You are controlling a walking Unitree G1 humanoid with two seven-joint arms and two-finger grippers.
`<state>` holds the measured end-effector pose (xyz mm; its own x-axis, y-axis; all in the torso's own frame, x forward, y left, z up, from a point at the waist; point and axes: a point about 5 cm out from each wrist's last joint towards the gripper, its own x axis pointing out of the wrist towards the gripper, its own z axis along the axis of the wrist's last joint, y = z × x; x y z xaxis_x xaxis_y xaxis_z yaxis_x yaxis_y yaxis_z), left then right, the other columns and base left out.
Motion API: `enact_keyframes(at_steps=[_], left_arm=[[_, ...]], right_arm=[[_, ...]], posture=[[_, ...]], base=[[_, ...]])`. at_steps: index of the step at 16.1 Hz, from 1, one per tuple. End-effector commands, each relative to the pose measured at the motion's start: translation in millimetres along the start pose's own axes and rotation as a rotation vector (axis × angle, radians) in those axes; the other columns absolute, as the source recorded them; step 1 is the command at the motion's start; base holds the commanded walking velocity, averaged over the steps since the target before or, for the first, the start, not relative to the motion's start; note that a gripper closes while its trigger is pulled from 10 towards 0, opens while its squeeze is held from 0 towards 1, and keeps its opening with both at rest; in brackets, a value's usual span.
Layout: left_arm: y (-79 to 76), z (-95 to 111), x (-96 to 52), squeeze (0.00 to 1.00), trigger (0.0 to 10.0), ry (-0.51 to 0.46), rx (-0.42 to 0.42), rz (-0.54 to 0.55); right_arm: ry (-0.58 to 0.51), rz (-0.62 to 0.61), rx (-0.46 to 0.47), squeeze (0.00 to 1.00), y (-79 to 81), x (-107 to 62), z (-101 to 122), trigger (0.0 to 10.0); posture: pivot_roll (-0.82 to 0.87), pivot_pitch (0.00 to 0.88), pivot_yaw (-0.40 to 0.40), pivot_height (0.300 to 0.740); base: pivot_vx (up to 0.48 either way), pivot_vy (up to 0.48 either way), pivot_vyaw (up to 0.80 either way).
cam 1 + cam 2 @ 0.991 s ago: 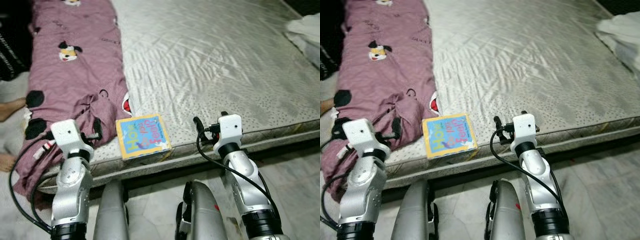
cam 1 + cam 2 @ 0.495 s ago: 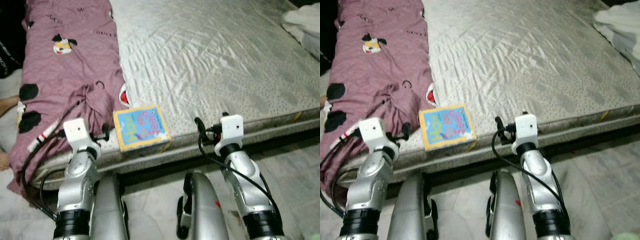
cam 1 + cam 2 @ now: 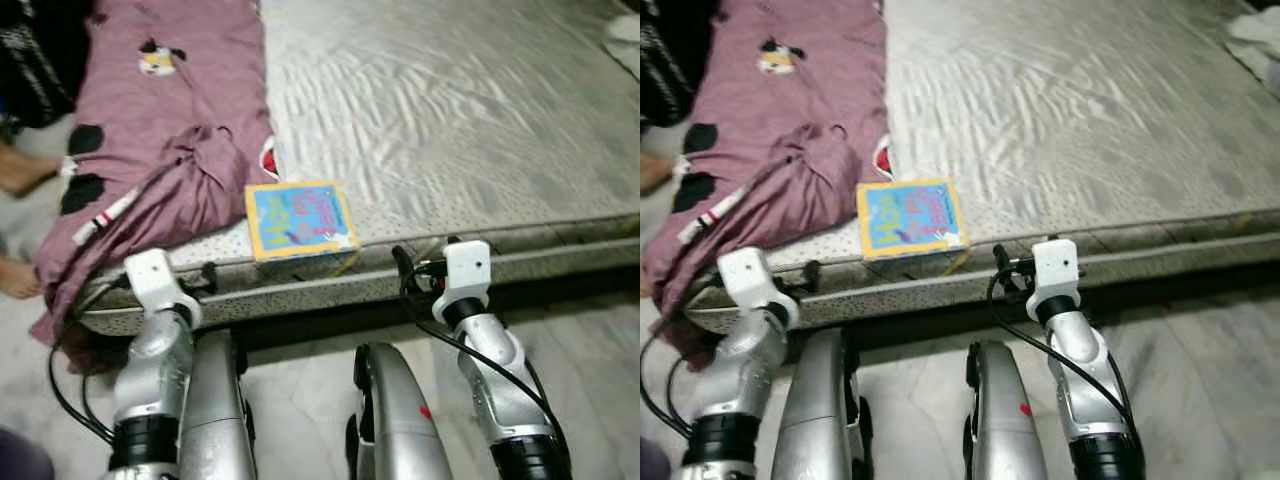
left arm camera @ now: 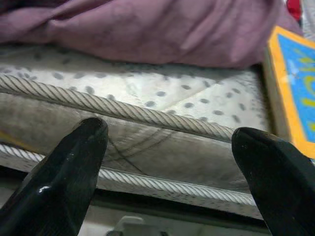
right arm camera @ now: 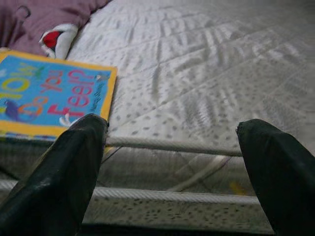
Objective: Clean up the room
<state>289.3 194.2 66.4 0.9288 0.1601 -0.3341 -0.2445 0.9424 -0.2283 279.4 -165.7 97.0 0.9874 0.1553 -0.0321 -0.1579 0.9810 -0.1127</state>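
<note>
Book (image 3: pixel 298 220): lies flat at the mattress (image 3: pixel 470 130) edge, just beside the blanket (image 3: pixel 170 130), within reach of both arms.
Left gripper (image 4: pixel 167 162): fingers released, empty, facing the mattress edge near the book.
Right gripper (image 5: pixel 172 162): fingers spread, empty, level with the edge, book to one side, apparently poised for pickup.

The book (image 5: pixel 51 96) lying at the mattress edge, in the lower middle of the head views, has a blue cover with a yellow border. In the right wrist view its title reads "How Do You Feel?": "How" in yellow-green, "Do" orange, "You Feel?" red.
</note>
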Motion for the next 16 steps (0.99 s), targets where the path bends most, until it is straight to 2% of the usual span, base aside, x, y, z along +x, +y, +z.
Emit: enact_keyframes(at_steps=[1,3,6,9,11,16], left_arm=[[-6.2,3.1,3.0,0.00,10.0,-0.008,-0.011,-0.020],[-7.6,8.2,9.2,0.00,10.0,-0.027,-0.008,-0.034],[-8.7,17.3,15.8,0.00,10.0,-0.056,0.016,-0.058],[-14.2,21.3,25.6,0.00,10.0,-0.045,0.016,-0.098],[-21.2,25.5,28.5,0.00,10.0,-0.060,0.023,-0.124],[-22.2,14.4,32.9,0.00,10.0,-0.014,-0.004,-0.095]], right_arm=[[-0.008,-0.016,-0.003,0.00,-6.0,-3.5,3.8,10.0],[0.002,-0.036,-0.016,0.00,-13.5,-9.2,3.3,10.0],[0.008,-0.035,-0.028,0.00,-16.1,-11.9,4.0,10.0],[0.008,-0.046,-0.029,0.00,-17.2,-15.6,6.2,10.0],[0.023,-0.063,-0.013,0.00,-19.8,-17.4,5.2,10.0],[0.021,-0.059,-0.025,0.00,-18.9,-18.0,6.1,10.0]], posture=[[-0.05,0.194,-0.055,0.549],[-0.07,0.200,-0.065,0.549],[-0.08,0.201,-0.071,0.549],[-0.10,0.203,-0.067,0.549],[-0.10,0.203,-0.065,0.549],[-0.11,0.199,-0.058,0.549]], base=[[0.000,0.000,0.00],[0.000,0.000,0.00],[0.000,0.000,0.00],[0.000,0.000,0.00],[0.000,0.000,-0.80],[0.000,0.000,-0.09]])
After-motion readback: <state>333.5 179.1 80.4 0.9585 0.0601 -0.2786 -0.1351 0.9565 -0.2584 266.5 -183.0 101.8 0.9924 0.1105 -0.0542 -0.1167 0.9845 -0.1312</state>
